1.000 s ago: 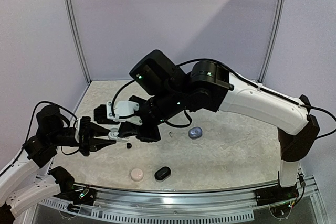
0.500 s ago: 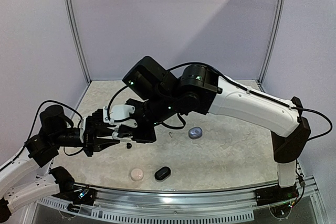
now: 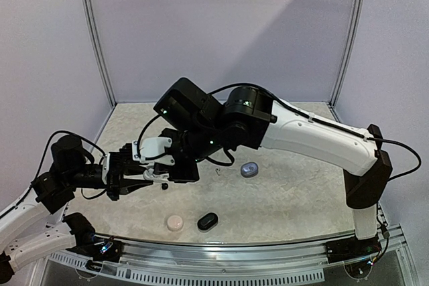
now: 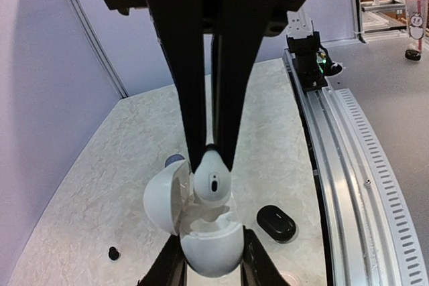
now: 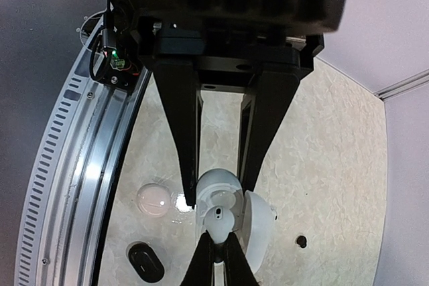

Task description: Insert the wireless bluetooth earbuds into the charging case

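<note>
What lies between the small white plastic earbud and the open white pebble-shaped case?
Nothing. In the left wrist view the small white plastic earbud sits right at the hollow of the open white pebble-shaped case; no other thing is between them.

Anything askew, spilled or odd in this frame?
Nothing damaged. The right tool pinches a white earbud over the open white case held by the left tool. One black earbud lies loose on the table.

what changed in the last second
The right gripper, shut on a white earbud, moved down, bringing it to the open white case held by the left gripper. Pink case, black case, grey case and loose black bud stayed put.
</note>
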Tool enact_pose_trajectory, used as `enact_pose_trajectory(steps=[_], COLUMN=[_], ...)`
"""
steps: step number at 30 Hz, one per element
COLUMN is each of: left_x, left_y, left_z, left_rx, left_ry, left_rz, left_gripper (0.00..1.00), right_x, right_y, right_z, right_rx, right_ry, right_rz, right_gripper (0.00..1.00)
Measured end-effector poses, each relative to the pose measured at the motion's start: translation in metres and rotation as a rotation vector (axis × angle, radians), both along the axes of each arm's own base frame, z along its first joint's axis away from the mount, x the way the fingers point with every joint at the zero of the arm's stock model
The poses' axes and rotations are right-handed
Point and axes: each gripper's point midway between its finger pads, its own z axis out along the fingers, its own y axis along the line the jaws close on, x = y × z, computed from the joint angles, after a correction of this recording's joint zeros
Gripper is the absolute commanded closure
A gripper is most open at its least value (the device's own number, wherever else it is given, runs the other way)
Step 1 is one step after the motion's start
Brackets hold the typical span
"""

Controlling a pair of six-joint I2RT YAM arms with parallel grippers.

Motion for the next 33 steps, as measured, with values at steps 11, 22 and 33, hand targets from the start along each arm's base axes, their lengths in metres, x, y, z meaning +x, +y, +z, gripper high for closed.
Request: enact_pose_trajectory(steps=[11,22,33], left_x=[-0.001,0.001,0.004], left_y=[-0.001,0.0,0.001], left_z=[-0.001,-0.003,-0.001], left_rx=[0.004,0.015,0.003], left_ry=[-0.01,-0.014,0.007], left_rz=[-0.005,0.008,0.03], left_gripper=[1.0,1.0,1.0], right_x=[0.003,0.012,0.012], right_y=[0.004,0.007,0.01], right_z=[-0.011,-0.02,-0.018], right_rx=[-0.02,-0.038,-0.024], right_ry=[-0.016,-0.052,-0.048], right_rz=[0.002,-0.03,-0.039], right_gripper=[1.0,0.82,0.76])
